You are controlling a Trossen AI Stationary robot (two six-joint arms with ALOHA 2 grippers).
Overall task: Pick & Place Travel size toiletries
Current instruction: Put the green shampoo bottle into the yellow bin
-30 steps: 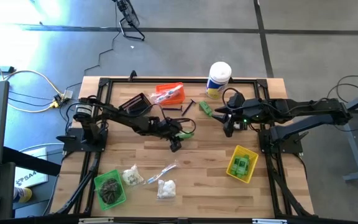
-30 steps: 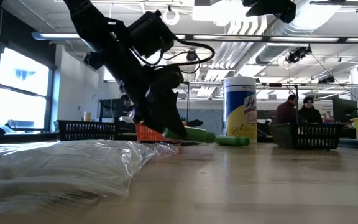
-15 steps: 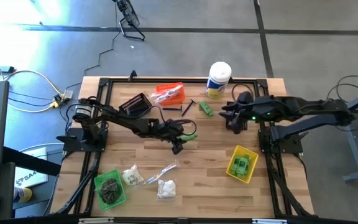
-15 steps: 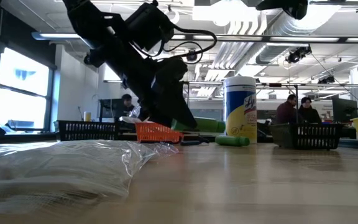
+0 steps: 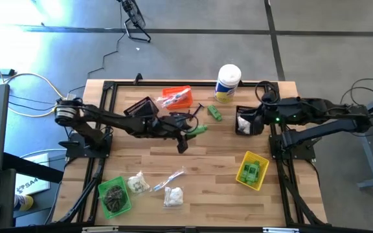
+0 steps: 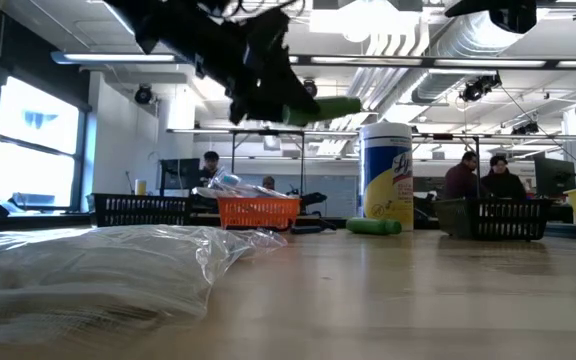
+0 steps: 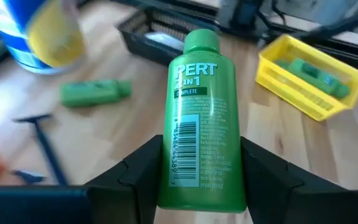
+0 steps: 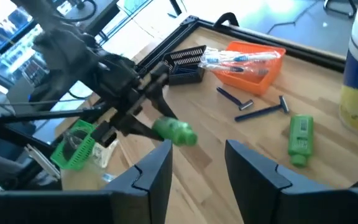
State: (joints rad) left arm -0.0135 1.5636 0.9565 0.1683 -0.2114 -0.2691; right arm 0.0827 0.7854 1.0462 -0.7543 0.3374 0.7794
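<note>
My left gripper [image 5: 190, 133] is shut on a bright green mini bottle [image 7: 202, 118], held well above the table's middle; in the low view the bottle [image 6: 318, 108] sticks out past the fingers. A second green bottle [image 5: 214, 113] lies on its side on the wood near the white canister [image 5: 228, 81]. Thin black sticks [image 8: 253, 106] lie flat beside it. My right gripper [image 8: 197, 155] is open with nothing between its fingers, raised near the table's right edge [image 5: 239, 123] and looking across at the left arm. My left gripper pinches the green bottle's lower body [image 7: 173, 180] between its two fingers [image 7: 143, 177], one on each side. The fingers come from the table's left, slanting slightly down, and lie along the bottle. The cap [image 7: 202, 41] points away from the gripper; the bottle is clear of the table.
A yellow bin [image 5: 262, 175] with green bottles sits at the near right, a green bin [image 5: 103, 189] with dark bundles at the near left. Bags of white puffs [image 5: 173, 195] and a clear packet [image 5: 167, 180] lie between them. Orange bin [image 5: 177, 97] and black bin [image 5: 141, 108] stand at the back.
My left gripper has risen, lifting the green bottle off the table and well clear of it, still shut on it. My right gripper has drawn back toward the table's right edge and rolled about its own axis.
</note>
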